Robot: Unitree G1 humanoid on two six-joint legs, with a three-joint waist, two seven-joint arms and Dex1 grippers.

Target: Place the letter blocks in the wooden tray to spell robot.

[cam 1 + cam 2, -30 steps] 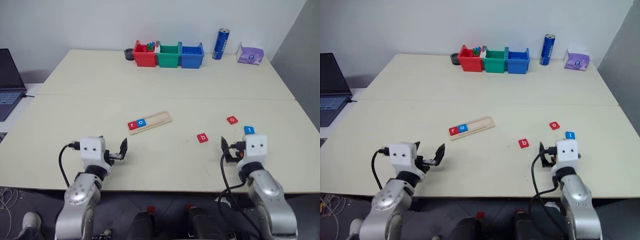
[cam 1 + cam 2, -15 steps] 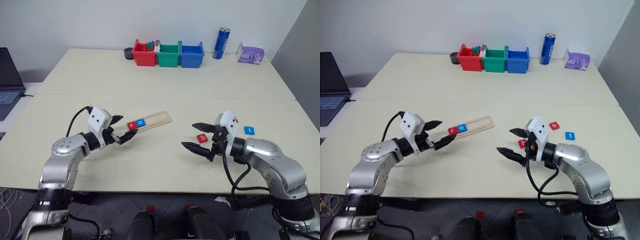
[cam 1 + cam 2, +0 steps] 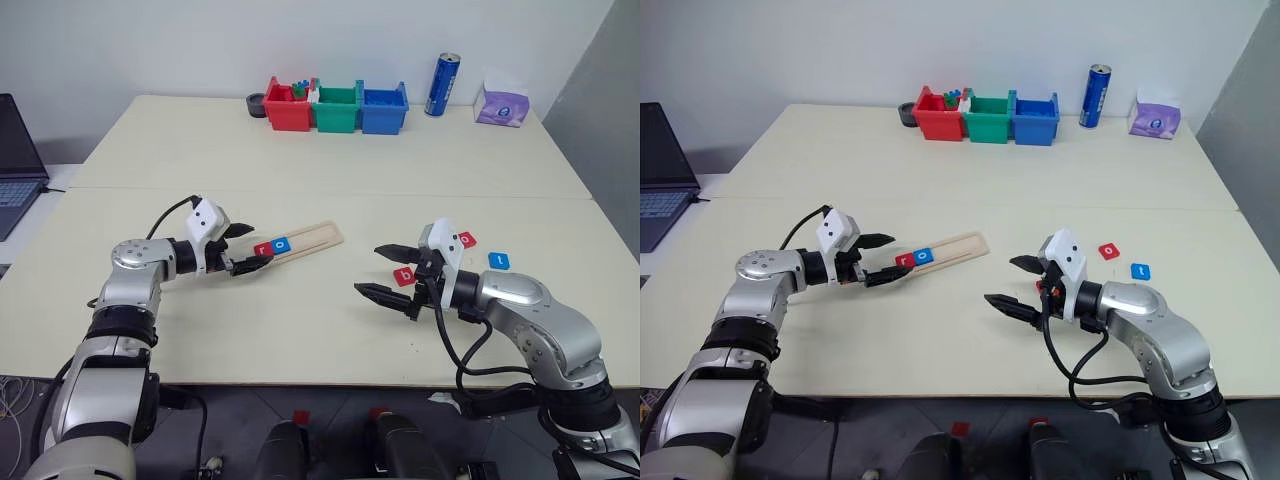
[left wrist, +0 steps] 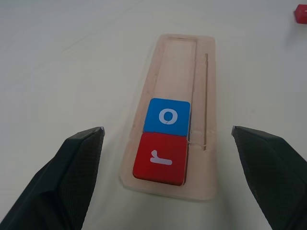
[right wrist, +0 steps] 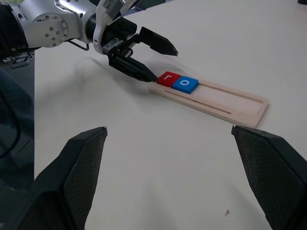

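The wooden tray (image 3: 318,237) lies at the table's middle, with a red "r" block (image 4: 159,158) and a blue "o" block (image 4: 167,116) at its left end. My left gripper (image 3: 252,246) is open just left of that end, its fingers straddling the "r" block without touching it. A red "b" block (image 3: 404,277) lies loose on the table to the right. My right gripper (image 3: 368,270) is open above the table just left of it, pointing toward the tray. Farther right lie a red "o" block (image 3: 467,239) and a blue "t" block (image 3: 499,261).
Red (image 3: 288,108), green (image 3: 338,110) and blue (image 3: 384,110) bins stand in a row at the table's far edge, with a blue can (image 3: 441,87) and a purple tissue pack (image 3: 501,105) to their right. A laptop (image 3: 15,165) sits off the left side.
Both arms came up from the table's front edge. The left gripper reached forward to the tray's left end. The right gripper swung left past the "b" block, then held almost still.
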